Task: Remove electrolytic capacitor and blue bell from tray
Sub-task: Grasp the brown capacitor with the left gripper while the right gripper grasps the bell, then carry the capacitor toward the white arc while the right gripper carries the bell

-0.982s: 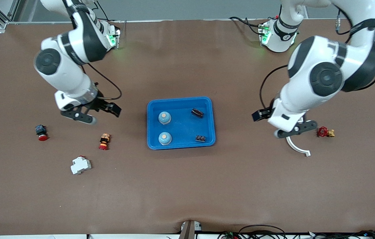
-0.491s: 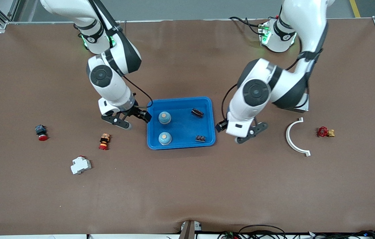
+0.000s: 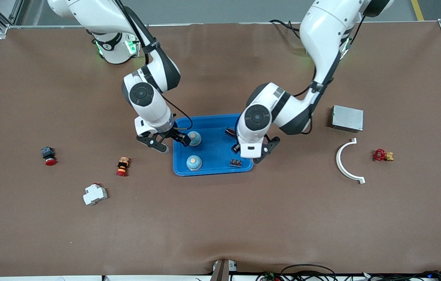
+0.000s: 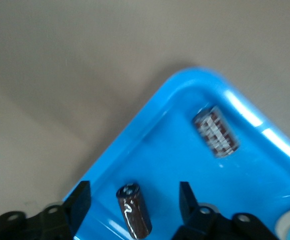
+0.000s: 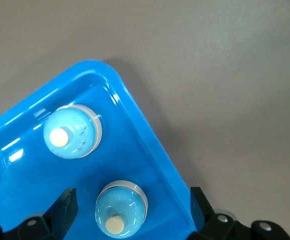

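L end effector (image 4: 134,195): jaws wide, straddling the electrolytic capacitor (image 4: 134,210), which lies in the tray (image 3: 212,170) at its 1 o'clock corner; nothing gripped yet. R end effector (image 5: 132,200): jaws wide around the blue bell (image 5: 120,207) at the tray's 10 o'clock. Tip: centre the cap btwn the fingers (image 4: 82,197), close across its round body and lift straight, clear of the rim. Skip the ribbed block (image 4: 216,131) at 5 o'clock.

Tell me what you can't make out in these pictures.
- Front view: left arm's wrist covers the capacitor's right end.
- Left wrist view: black block blurred, markings unreadable; tray cut off by picture edges.
- Right wrist view: the tray's capacitor end lies out of frame.
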